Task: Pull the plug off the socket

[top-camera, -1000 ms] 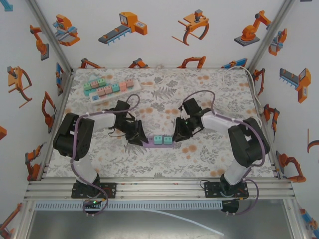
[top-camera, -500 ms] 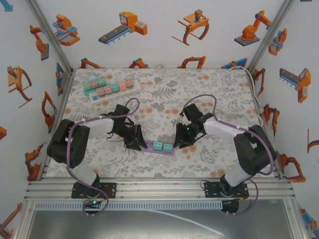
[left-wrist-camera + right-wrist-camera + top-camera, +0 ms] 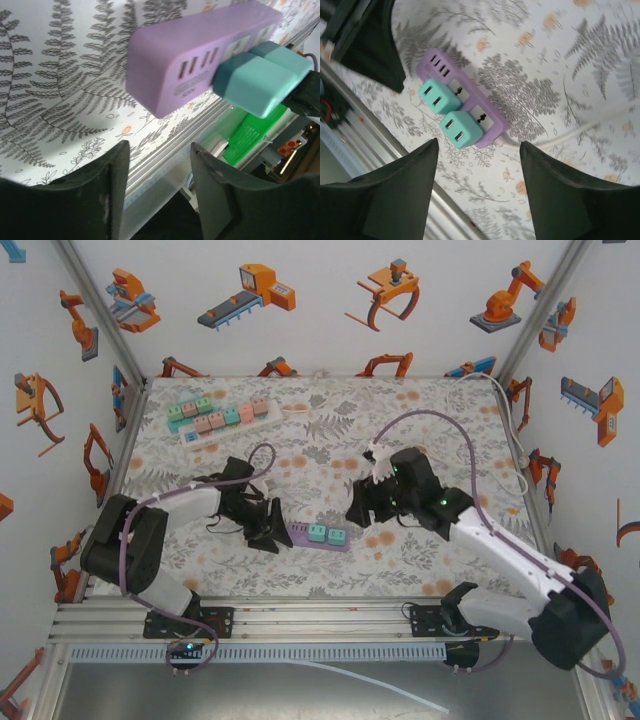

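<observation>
Both empty and parted, left pincer [image 3: 160,149] faces the socket strip [image 3: 170,65] end-on; right pincer [image 3: 479,145] hangs above its teal plugs [image 3: 461,129].

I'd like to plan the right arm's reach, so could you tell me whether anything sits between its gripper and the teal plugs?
Nothing visible does. The right gripper hangs open above the two teal plugs in the purple strip. The left gripper, also open, sits at the strip's left end, not over them.
</observation>
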Available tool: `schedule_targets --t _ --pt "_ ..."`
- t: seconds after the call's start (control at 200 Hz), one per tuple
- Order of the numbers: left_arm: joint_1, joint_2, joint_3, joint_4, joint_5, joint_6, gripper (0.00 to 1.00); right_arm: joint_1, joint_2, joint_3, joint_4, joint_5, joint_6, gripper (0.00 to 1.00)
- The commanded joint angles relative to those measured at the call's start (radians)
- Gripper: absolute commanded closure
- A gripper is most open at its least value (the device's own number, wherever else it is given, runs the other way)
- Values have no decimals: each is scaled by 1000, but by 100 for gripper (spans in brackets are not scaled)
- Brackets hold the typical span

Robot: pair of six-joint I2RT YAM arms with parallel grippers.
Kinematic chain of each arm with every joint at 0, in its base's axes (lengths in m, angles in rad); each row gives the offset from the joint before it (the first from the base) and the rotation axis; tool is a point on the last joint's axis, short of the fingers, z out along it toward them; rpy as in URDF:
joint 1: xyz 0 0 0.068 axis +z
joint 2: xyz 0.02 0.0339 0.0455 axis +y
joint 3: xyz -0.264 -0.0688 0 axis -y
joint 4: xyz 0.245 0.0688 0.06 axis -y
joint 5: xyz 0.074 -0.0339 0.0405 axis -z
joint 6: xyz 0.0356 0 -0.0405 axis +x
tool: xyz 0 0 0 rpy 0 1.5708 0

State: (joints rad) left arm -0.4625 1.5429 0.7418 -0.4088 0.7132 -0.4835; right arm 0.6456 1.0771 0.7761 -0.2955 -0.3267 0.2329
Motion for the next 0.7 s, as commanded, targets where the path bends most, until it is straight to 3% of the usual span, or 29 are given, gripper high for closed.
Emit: schedule_targets --t 0.0,0.135,0.315,0.521,0.696 --pt "2 -99 4 32 -25 13 45 56 -69 -96 128 -44 -281 34" --pt "5 -141 14 92 -59 -6 40 108 -84 -154 145 -65 -483 30" --pt "5 -136 46 112 -106 1 28 148 58 -111 135 -71 -646 31" --pt "1 -113 58 116 -199 -29 24 162 229 -55 232 -150 -671 42" --pt "1 -88 50 117 -177 -36 28 165 318 -33 293 -159 -696 56"
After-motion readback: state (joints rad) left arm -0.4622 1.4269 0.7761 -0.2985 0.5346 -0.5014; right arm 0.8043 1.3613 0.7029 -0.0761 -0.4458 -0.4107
